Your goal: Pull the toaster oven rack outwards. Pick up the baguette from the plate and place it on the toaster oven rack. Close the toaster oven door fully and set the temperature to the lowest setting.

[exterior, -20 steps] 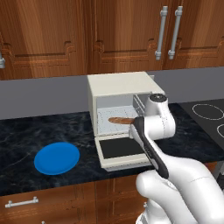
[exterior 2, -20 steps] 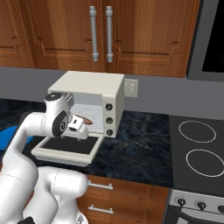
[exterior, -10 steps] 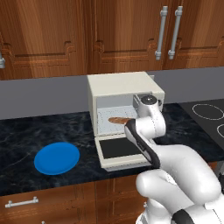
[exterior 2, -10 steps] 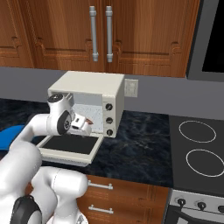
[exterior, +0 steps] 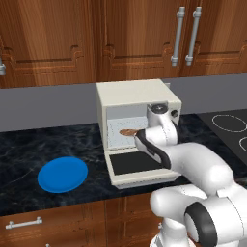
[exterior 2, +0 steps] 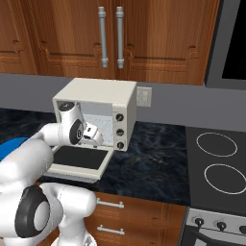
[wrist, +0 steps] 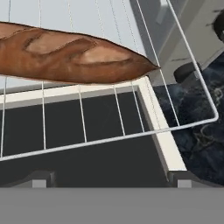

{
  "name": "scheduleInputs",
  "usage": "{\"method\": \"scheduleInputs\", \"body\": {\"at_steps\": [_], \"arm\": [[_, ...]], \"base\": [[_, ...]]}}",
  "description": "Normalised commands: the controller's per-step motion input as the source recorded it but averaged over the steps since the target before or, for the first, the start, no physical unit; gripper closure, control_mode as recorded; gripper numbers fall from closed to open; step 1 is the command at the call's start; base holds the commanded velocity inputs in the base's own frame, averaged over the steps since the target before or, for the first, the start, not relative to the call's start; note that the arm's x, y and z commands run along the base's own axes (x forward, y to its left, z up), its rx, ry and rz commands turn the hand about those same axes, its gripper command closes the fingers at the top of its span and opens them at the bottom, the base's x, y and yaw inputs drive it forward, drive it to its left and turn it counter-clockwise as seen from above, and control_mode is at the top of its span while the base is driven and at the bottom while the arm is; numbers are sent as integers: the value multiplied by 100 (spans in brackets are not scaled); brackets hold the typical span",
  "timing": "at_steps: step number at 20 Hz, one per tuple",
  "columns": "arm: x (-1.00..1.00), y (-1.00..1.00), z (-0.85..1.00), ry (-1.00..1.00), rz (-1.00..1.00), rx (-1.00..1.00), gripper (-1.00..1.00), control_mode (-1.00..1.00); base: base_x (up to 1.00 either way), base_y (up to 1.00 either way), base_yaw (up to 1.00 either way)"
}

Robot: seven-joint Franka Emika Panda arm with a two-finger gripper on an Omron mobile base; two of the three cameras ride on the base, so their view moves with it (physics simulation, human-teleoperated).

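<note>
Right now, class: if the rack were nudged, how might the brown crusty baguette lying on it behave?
The brown crusty baguette probably stays stiff, judging by its hard slashed crust. Its rounded sides could let it roll across the thin silvery wire rack. It likely weighs little.

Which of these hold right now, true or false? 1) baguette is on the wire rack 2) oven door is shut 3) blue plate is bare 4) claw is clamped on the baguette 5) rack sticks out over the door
1. The brown slashed baguette lies on the silvery wire rack. True.
2. The cream-framed, dark-glass drop-down door of the boxy cream toaster oven is shut. False: it hangs open, lying flat.
3. The round bright blue plate is bare. True.
4. The claw is clamped on the baguette. False: its jaws are open and hold nothing.
5. The rack sticks out over the open door. True.
</note>
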Motion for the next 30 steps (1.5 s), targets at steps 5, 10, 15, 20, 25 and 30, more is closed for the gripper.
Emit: {"method": "scheduleInputs", "body": {"at_steps": [5,10,15,20,25,30], "arm": [[36,0,-21,0,0,0,-100,-100],[37,0,-16,0,0,0,-100,-100],[42,0,0,-1,0,0,-100,-100],[33,0,3,-1,0,0,-100,-100],[40,0,5,-3,0,0,-100,-100],[44,0,13,-3,0,0,-100,-100]], "base": [[0,0,0],[0,0,0],[0,0,0],[0,0,0],[0,0,0],[0,0,0]]}}
